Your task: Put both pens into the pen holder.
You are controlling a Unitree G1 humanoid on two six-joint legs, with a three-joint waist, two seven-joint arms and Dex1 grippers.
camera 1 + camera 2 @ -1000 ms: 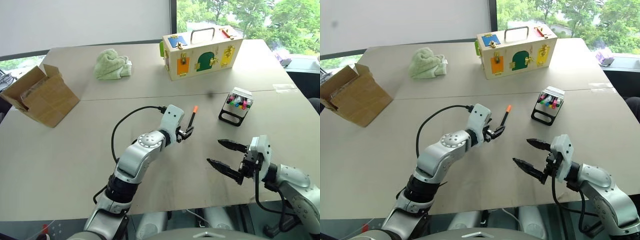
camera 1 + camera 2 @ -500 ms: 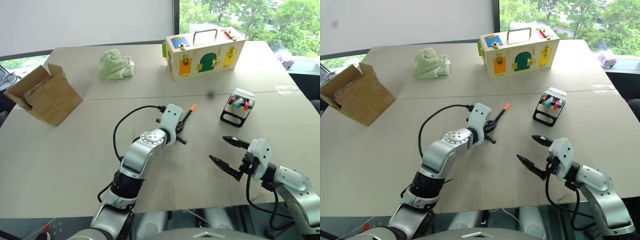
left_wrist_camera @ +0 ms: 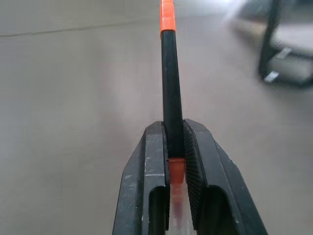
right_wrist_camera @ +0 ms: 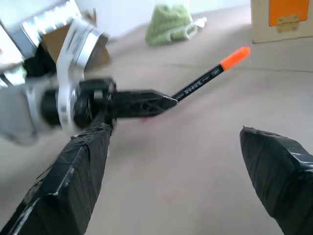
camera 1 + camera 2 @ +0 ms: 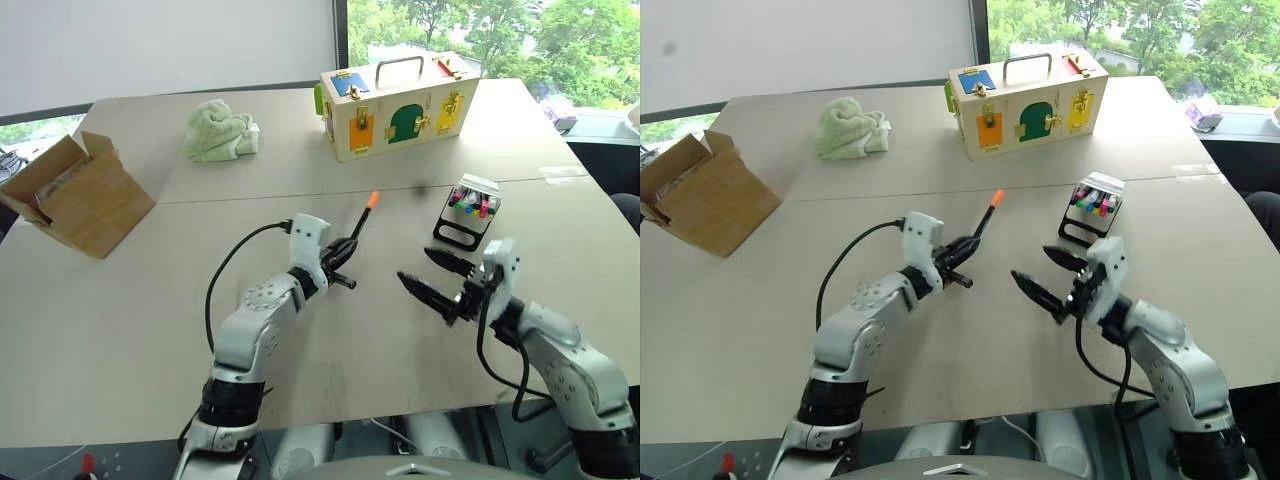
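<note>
Left claw (image 5: 343,268) pinching my orange-capped pen (image 5: 358,222) near tail end, long barrel sticking out ahead. Right claw (image 5: 430,274) spread, empty, close beside. Pen holder (image 5: 468,213) beyond right claw. Risks: pen pivots in short grip, fumbled handover, tip catches holder rim.

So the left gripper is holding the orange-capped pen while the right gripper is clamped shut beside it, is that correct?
Not quite: the right gripper is open, its fingers spread wide, as the right wrist view shows. The left gripper is indeed shut on the orange-capped pen.
</note>
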